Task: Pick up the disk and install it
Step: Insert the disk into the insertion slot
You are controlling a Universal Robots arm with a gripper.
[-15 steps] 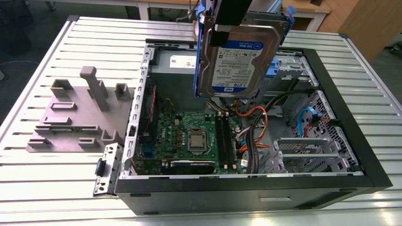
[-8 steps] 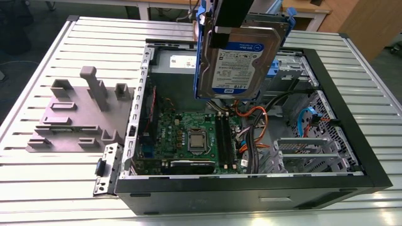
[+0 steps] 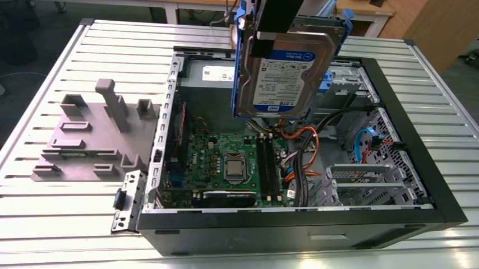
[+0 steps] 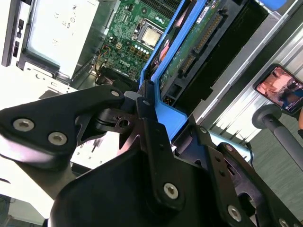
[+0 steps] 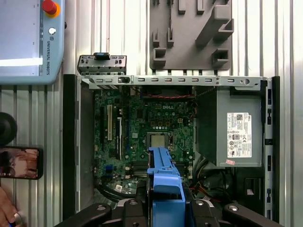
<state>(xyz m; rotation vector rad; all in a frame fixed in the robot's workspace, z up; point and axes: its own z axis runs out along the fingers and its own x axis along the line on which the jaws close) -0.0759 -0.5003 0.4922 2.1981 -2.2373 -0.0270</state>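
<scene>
The disk (image 3: 288, 73), a silver drive with a white-and-blue label in a blue carrier, hangs upright above the open computer case (image 3: 404, 140). My gripper (image 3: 263, 42) is shut on its upper edge. Below it lie the motherboard (image 3: 224, 162) and a bundle of cables (image 3: 299, 145). In the second wrist view the black fingers (image 4: 144, 106) clamp the carrier's blue tab (image 4: 165, 116), and the drive is seen edge-on. In the first wrist view the blue carrier (image 5: 165, 182) points down from the gripper (image 5: 165, 208) over the motherboard (image 5: 147, 118).
A grey power-supply box (image 5: 236, 127) sits in one corner of the case. A metal drive cage (image 3: 359, 179) stands at the exterior view's right. A grey fixture (image 3: 90, 134) lies on the slatted table beside the case. A teach pendant (image 5: 28, 42), phone (image 5: 19, 163) and hand (image 5: 7, 213) are nearby.
</scene>
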